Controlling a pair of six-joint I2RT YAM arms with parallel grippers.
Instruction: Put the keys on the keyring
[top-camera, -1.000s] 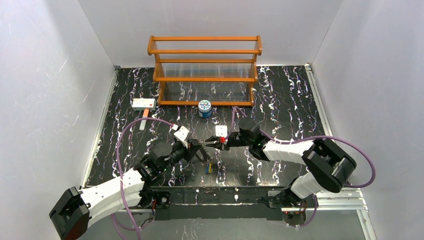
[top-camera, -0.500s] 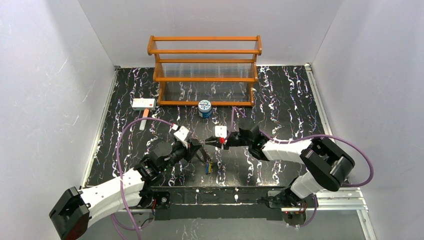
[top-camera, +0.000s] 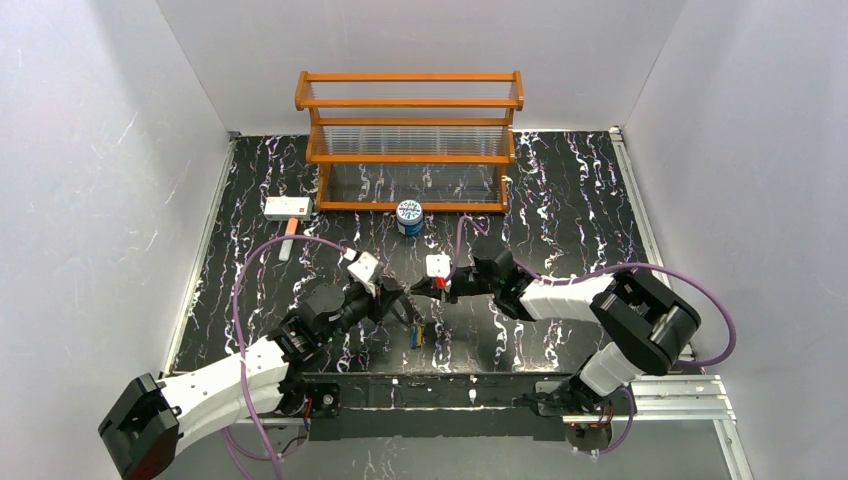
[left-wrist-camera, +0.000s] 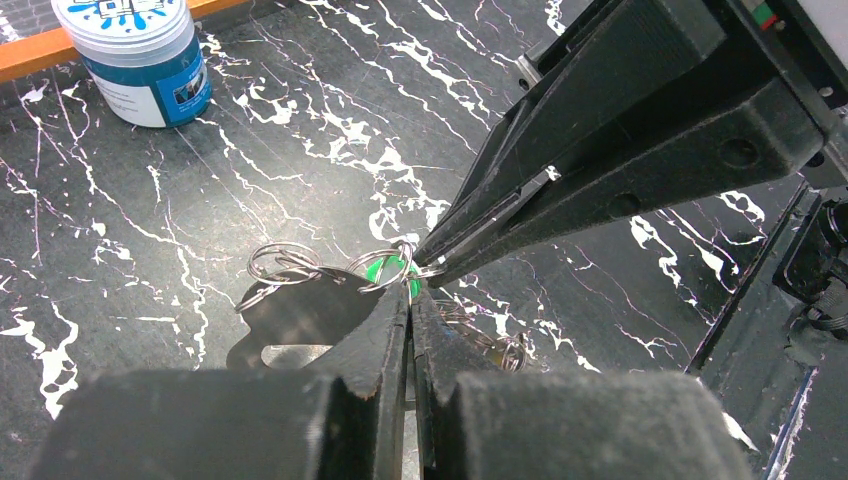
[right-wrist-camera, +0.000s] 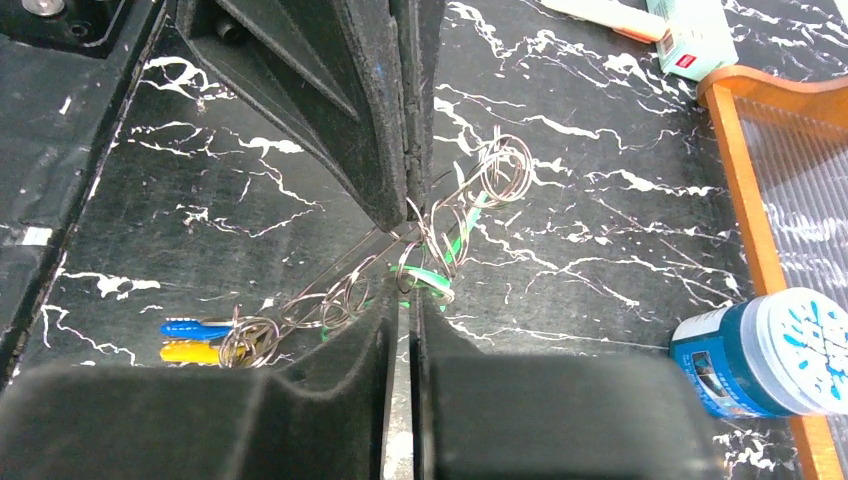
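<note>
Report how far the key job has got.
Done, apparently: blue key and yellow key lie hooked to the keyring chain. In hand: left claw shut on that keyring, right claw nearly closed at the green key. Remaining: threading the green key; whether it's on yet is unclear.

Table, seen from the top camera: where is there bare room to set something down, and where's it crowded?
Bare: the right side of the table, between the wooden rack and the right rail; also the left strip in front of the white box. Crowded: the centre, where the left gripper and right gripper meet at the keys, with the can just behind.
</note>
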